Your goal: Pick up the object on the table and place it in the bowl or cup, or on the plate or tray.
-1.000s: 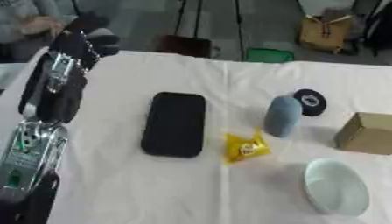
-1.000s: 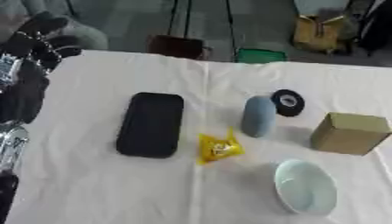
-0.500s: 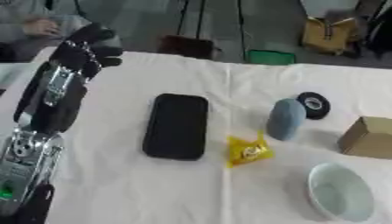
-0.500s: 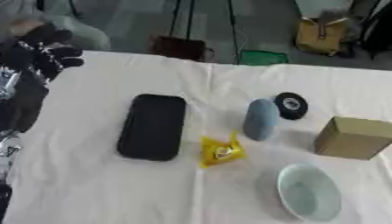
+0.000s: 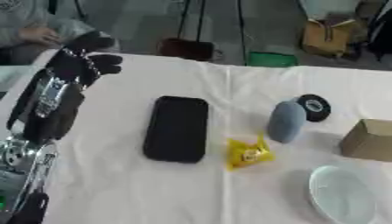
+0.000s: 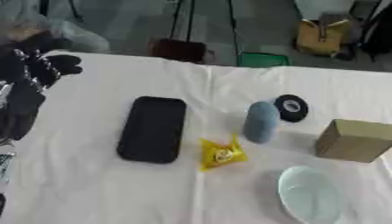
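A black oblong tray [image 5: 177, 129] lies flat in the middle of the white table. A yellow crinkled packet [image 5: 248, 153] sits just right of it. A grey-blue rounded object [image 5: 285, 121] stands beside a black roll of tape [image 5: 313, 106]. A pale bowl [image 5: 342, 194] rests at the near right. A cardboard box [image 6: 355, 140] sits at the right. My left hand [image 5: 82, 61] hovers above the table's far left, well left of the tray, fingers curled, holding nothing. My right hand does not show.
The table's far edge runs behind the objects, with a green thing [image 5: 269, 59], a brown bag [image 5: 329, 38] and stand legs on the floor beyond. A person [image 5: 34, 26] sits at the far left corner.
My left arm has moved only a little, the hand still near the table's far left edge. The camera has tilted slightly. The objects on the table have not moved.
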